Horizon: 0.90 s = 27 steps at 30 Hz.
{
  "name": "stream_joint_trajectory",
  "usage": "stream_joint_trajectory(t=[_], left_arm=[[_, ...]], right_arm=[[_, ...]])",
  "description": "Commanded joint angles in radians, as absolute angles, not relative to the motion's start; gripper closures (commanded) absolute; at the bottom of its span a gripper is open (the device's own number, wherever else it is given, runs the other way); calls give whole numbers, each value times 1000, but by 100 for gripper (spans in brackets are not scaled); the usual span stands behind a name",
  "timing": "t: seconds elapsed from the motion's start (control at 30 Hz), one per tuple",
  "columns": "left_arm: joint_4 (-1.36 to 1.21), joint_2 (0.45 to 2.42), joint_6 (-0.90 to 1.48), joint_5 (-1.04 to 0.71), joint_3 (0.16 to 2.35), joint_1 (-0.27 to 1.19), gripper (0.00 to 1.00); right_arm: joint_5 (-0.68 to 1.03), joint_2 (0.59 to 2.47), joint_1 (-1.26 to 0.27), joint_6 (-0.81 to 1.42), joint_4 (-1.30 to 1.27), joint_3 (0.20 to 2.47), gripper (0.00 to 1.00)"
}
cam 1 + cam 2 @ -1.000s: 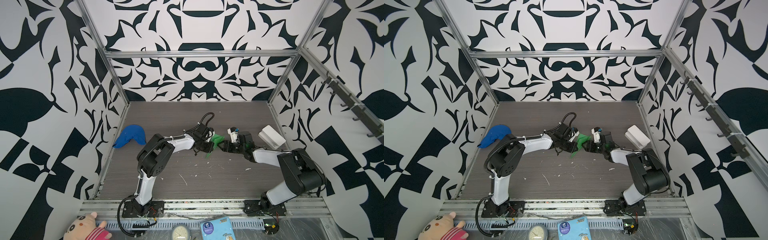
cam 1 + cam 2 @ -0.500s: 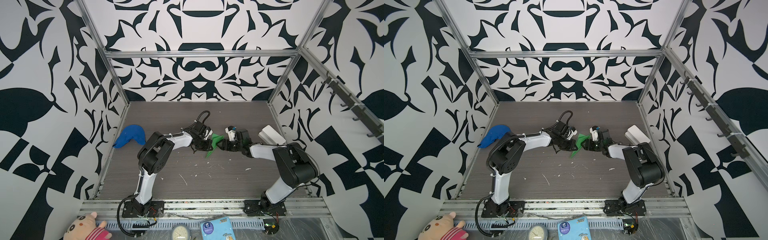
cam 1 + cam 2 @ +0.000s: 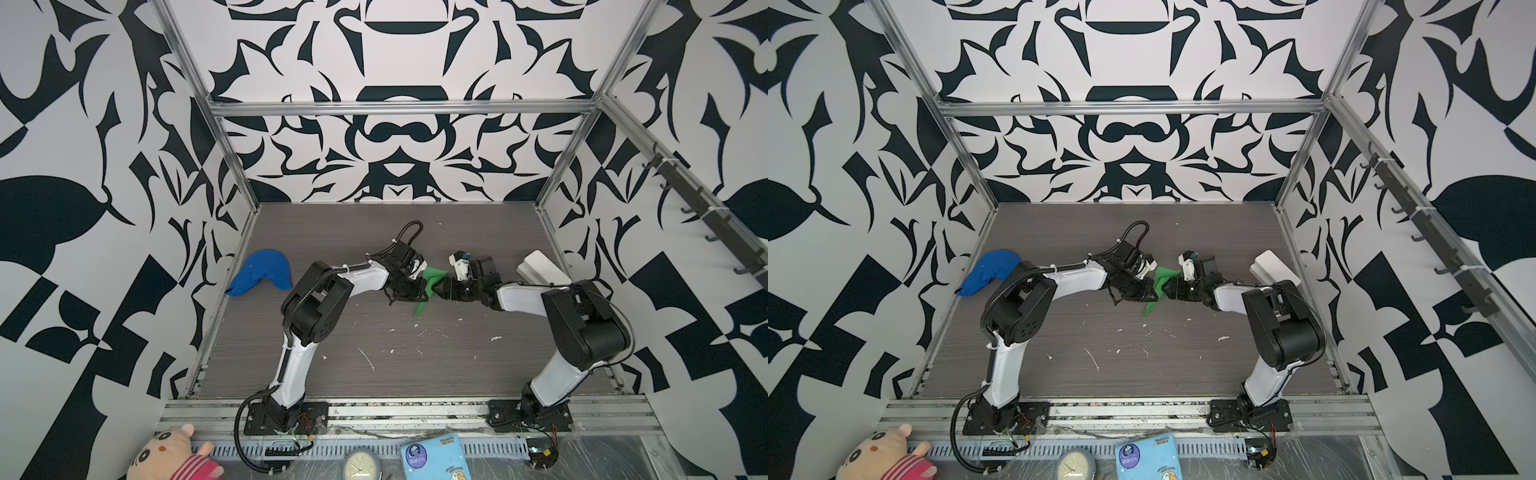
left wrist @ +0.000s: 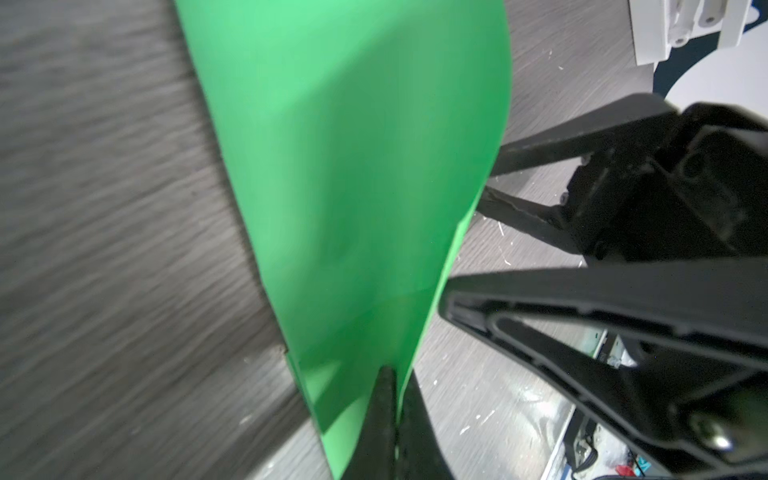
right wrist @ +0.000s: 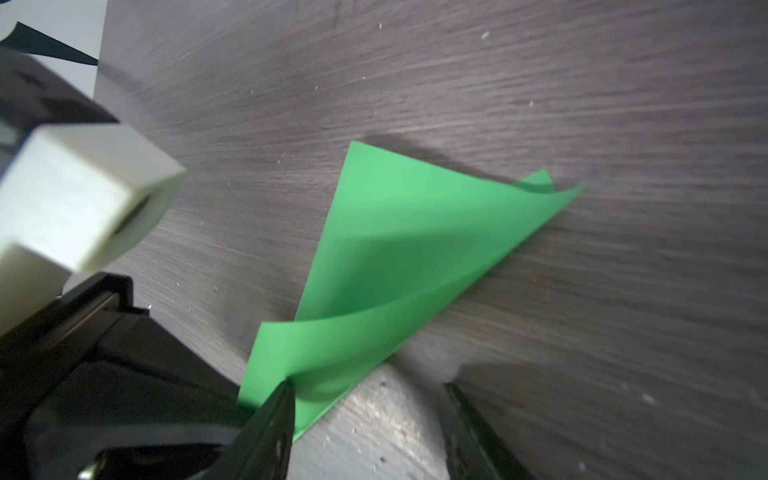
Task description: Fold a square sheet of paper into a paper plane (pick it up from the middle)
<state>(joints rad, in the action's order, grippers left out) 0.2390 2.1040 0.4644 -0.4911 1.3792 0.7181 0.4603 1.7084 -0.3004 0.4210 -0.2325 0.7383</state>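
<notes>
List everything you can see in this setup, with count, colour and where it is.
table: one, dark grey, centre
green paper: one, bright green, partly folded, between the grippers
cloth cap: one, blue, left table edge
box: one, white, right table edge
scraps: many, white, scattered on table
plush toy: one, cream and pink, front left corner
clock: one, grey, front ledge
packet: one, blue, front ledge
left gripper: one, black, shut on green paper
right gripper: one, black, open, at the paper

Smooth matt green paper [image 5: 399,232], grey wood-grain table [image 3: 457,374]
</notes>
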Motion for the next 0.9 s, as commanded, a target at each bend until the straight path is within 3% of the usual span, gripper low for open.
stream_joint_trajectory(t=[0.0, 0.87], left_arm=[[221, 2109, 502, -492, 1354, 715, 95], [-242, 2017, 709, -560, 1084, 645, 95]], right_arm=[[463, 1712, -298, 404, -203, 774, 40], [569, 1708, -304, 357, -204, 800, 38]])
